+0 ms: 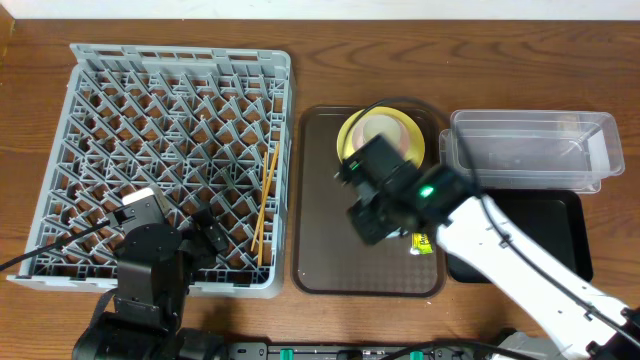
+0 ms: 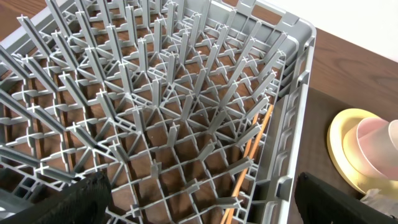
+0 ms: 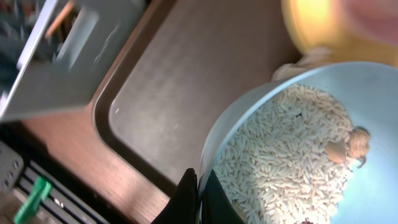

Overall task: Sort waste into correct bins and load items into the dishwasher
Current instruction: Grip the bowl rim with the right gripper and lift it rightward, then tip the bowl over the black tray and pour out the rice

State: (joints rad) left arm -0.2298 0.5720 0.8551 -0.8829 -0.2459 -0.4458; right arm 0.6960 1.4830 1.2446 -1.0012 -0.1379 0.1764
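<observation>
A large square grey plastic dish rack [image 1: 180,52] with upright pegs fills the left of the wooden worktop [image 1: 30,30]. Two thin wooden chopsticks [image 1: 264,205] lie in it along its right wall. The left hand [image 2: 208,196] hangs over the rack's near part with its fingers wide apart and nothing between them.

To the right of the rack sits a dark brown rectangular serving tray [image 1: 340,240]. At its far end is a round yellow plate [image 1: 350,140] with a small pale cup [image 1: 388,128] standing on it. A small green-and-orange snack wrapper [image 1: 422,243] lies at the tray's near right, partly under the right arm.

The right hand [image 3: 198,196] is over the middle of this tray, its fingers pressed together on the rim of a light blue bowl [image 3: 379,193]. The bowl holds a heap of loose white rice-like scraps [image 3: 286,149].

On the far right stands a clear rectangular plastic container [image 1: 470,120]. Nearer lies a shallow black rectangular tray [image 1: 560,215], largely covered by the arm.
</observation>
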